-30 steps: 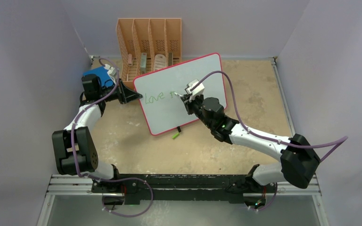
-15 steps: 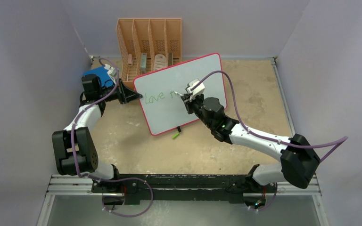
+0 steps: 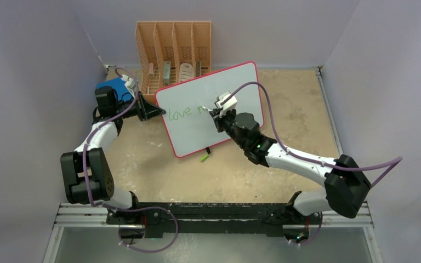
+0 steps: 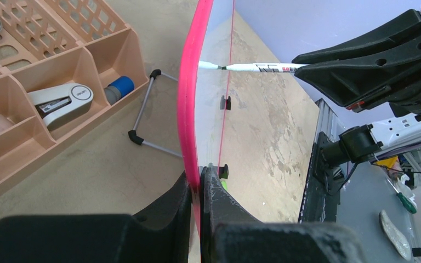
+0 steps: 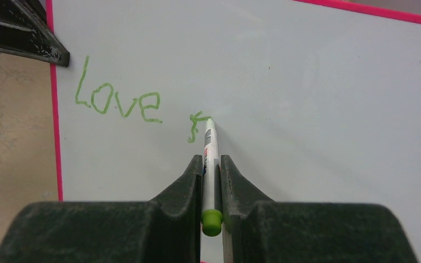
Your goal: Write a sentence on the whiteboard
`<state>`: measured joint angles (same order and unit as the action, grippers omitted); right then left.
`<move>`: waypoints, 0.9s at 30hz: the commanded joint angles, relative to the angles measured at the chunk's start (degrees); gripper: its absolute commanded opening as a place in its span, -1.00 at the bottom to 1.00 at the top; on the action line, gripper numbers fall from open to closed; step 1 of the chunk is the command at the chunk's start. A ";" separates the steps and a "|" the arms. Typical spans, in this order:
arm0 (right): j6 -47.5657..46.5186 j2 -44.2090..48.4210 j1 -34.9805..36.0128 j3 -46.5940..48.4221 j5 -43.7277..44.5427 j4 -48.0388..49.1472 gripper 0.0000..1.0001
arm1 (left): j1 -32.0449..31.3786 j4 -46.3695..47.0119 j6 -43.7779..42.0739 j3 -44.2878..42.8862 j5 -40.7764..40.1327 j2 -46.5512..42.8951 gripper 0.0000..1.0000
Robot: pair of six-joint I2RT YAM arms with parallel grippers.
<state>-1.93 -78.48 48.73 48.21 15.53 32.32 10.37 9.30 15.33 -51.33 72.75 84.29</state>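
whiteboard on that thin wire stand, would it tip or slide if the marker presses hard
Probably tippy alone: the whiteboard leans on a wire stand. Looks stiff, glossy, likely slippery. The left jaws clamping its rim should steady it.

We see a white whiteboard rimmed pink-red, its writing green. The marker is white with a green end; the latticed rack is peach, the book blue.

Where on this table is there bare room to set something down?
Bare tan tabletop lies right of the glossy red-rimmed whiteboard, and between its lower edge and the arm bases, bar a green cap. Crowded: back left, with peach slotted organizer, blue book and left gripper.
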 commanded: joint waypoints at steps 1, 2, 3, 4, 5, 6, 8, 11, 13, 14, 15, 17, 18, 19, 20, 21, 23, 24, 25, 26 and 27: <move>-0.43 -0.45 -0.22 2.88 1.29 2.35 -1.00 | -0.67 1.18 -2.85 -1.42 0.00 -1.67 -1.00; -0.44 -0.52 -0.21 2.80 1.45 2.33 -1.00 | -0.70 1.16 -2.85 -1.43 0.02 -1.67 -1.00; -0.44 -0.53 -0.21 2.73 1.63 2.33 -1.00 | -0.70 1.18 -2.85 -1.45 0.00 -1.67 -1.00; -0.44 -0.54 -0.26 2.69 1.80 2.34 -1.00 | -0.70 1.16 -2.85 -1.44 0.00 -1.67 -1.00; -0.50 -0.54 -0.26 2.68 2.08 2.33 -1.00 | -0.70 1.21 -2.85 -1.42 0.02 -1.67 -1.00; -0.52 -0.49 -0.32 2.68 2.32 2.25 -1.00 | -0.70 1.23 -2.85 -1.42 0.02 -1.67 -1.00; -0.57 -0.45 -0.30 2.68 2.80 2.12 -1.00 | -0.70 1.22 -2.86 -1.46 0.02 -1.67 -1.00; -0.48 -0.28 -0.40 2.71 3.72 1.89 -1.00 | -0.70 1.27 -2.85 -1.43 0.00 -1.66 -1.00; -0.36 -0.12 -0.47 2.61 4.22 1.71 -1.00 | -0.69 1.25 -2.85 -1.40 0.01 -1.67 -1.00; -0.23 -0.10 -0.55 2.60 4.47 1.70 -1.00 | -0.68 1.25 -2.85 -1.40 -0.01 -1.68 -1.00; -0.11 0.01 -0.64 2.52 4.66 1.63 -1.00 | -0.70 1.25 -2.85 -1.46 -0.04 -1.68 -1.00; 0.12 0.08 -0.75 2.51 4.75 1.24 -1.00 | -0.70 1.27 -2.81 -1.44 0.01 -1.67 -1.00; 0.17 0.08 -0.79 2.44 4.85 1.22 -1.00 | -0.70 1.27 -2.85 -1.41 0.02 -1.63 -1.00; 0.18 0.14 -0.81 2.32 4.88 1.14 -1.00 | -0.70 1.25 -2.85 -1.47 -0.02 -1.67 -1.00; 0.29 0.23 -0.83 2.19 4.91 1.10 -1.00 | -0.70 1.18 -2.85 -1.47 0.02 -1.67 -1.00; 0.41 0.33 -0.83 2.09 4.82 0.95 -1.00 | -0.70 1.25 -2.85 -1.48 0.02 -1.65 -1.00; 0.60 0.51 -0.90 1.92 4.93 0.54 -1.00 | -0.70 1.25 -2.85 -1.46 0.02 -1.67 -1.00; 0.68 0.66 -0.87 1.71 5.01 0.49 -1.00 | -0.70 1.27 -2.85 -1.41 0.02 -1.67 -1.00; 0.80 0.80 -0.91 1.52 5.17 0.43 -1.00 | -0.70 1.25 -2.85 -1.42 0.02 -1.67 -1.00; 0.99 0.98 -0.91 1.31 5.44 0.25 -1.00 | -0.70 1.25 -2.85 -1.45 0.02 -1.67 -1.00; 1.11 1.18 -0.92 1.09 5.58 0.24 -1.00 | -0.70 1.25 -2.85 -1.42 -0.02 -1.67 -1.00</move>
<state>-1.43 -78.50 48.69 48.31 17.54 32.40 10.35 9.30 15.33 -51.33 72.62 84.29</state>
